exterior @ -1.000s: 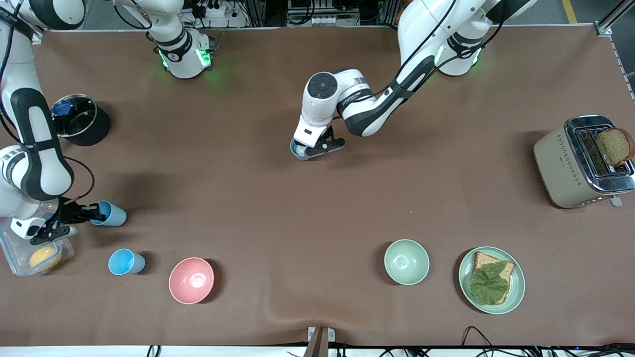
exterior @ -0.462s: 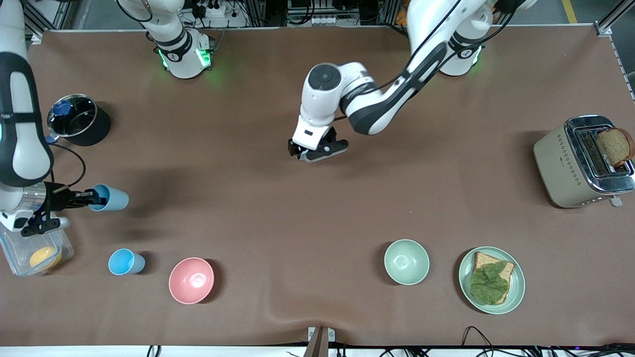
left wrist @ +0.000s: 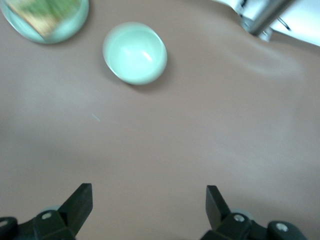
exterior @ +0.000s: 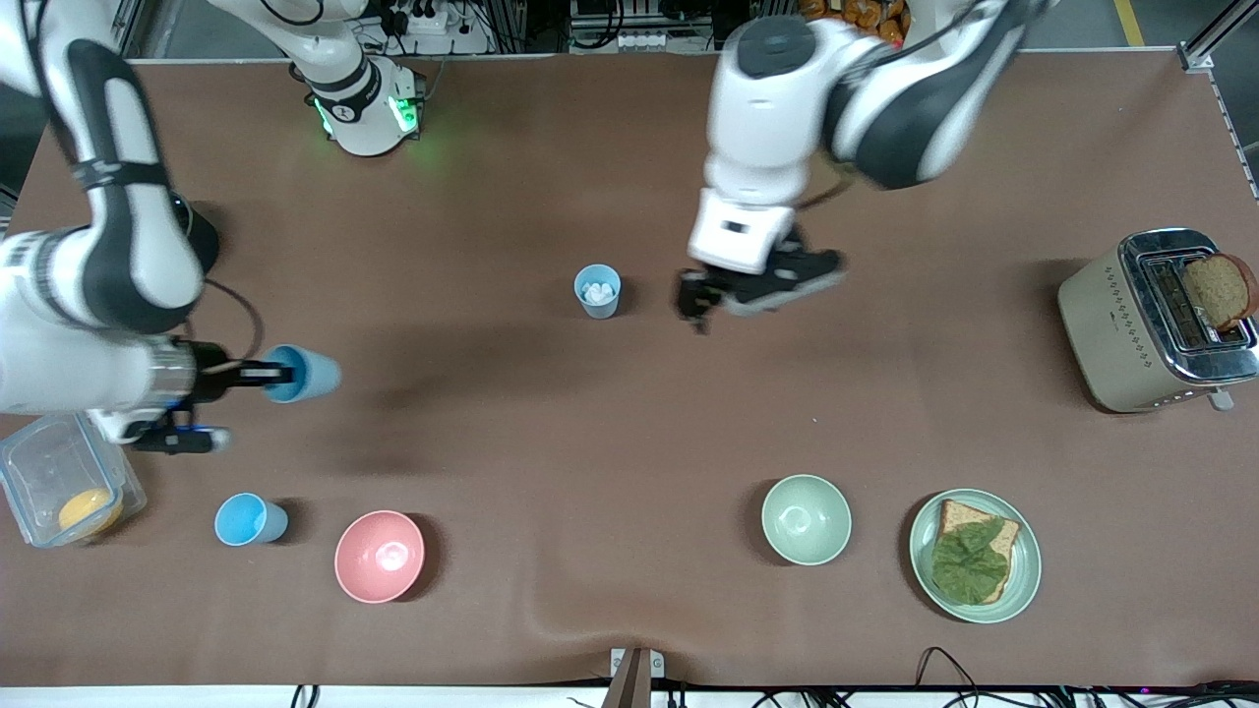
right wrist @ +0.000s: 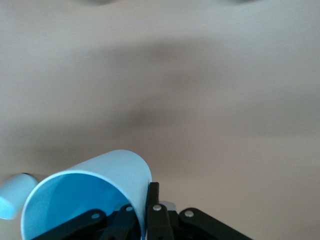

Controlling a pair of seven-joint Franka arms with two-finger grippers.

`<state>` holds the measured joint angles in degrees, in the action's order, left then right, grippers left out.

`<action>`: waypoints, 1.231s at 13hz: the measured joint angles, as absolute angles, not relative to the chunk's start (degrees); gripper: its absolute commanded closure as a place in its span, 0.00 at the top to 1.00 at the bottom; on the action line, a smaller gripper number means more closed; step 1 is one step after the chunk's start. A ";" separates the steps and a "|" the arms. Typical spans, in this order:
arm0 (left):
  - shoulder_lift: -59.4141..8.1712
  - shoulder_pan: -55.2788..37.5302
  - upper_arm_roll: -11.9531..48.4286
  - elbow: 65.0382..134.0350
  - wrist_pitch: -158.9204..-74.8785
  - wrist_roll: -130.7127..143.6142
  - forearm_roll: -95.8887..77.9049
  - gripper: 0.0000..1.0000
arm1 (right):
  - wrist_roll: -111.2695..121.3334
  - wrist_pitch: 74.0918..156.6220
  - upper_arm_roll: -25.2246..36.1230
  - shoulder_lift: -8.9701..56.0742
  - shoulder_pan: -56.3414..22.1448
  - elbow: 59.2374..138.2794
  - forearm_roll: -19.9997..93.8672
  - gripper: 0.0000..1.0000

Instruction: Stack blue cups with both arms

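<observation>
We are pinching tilted cup [exterior: 300, 374] by rim in right hand [exterior: 258, 372], over bench toward right arm's end. Left hand [exterior: 700, 295] spread, empty, hanging beside mid-bench cup [exterior: 597, 290]. Third cup [exterior: 250, 518] standing near pink bowl [exterior: 380, 556]. Risk: rim pinch slipping, or tilted cup knocking target over.

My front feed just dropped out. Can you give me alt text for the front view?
The right gripper holds a blue cup above the table, pinching its rim, while the left gripper, open and empty, hangs beside a second blue cup standing mid-table. A third blue cup stands beside the pink bowl, nearest the camera.
</observation>
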<state>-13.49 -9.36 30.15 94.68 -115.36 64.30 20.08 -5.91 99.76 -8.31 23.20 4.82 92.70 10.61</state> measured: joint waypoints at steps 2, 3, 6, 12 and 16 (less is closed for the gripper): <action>-12.37 -4.19 30.01 91.00 -109.06 53.79 18.84 1.00 | -18.86 99.76 -15.58 22.81 4.33 92.78 10.60 0.00; -12.24 -1.64 29.98 88.49 -105.81 48.55 16.45 1.00 | -25.01 99.77 -19.21 22.80 4.24 92.98 10.52 0.00; -11.56 6.90 29.95 82.29 -98.11 36.06 9.95 1.00 | -42.42 102.41 -30.36 22.77 4.00 95.79 5.53 0.00; -4.86 7.62 20.21 80.85 -90.21 18.48 2.48 1.00 | -64.68 114.86 -42.55 22.82 1.45 106.32 -1.16 0.00; -3.15 -3.28 6.75 80.88 -88.26 11.96 2.22 1.00 | -68.58 121.15 -42.64 22.94 -0.63 110.78 -2.52 0.00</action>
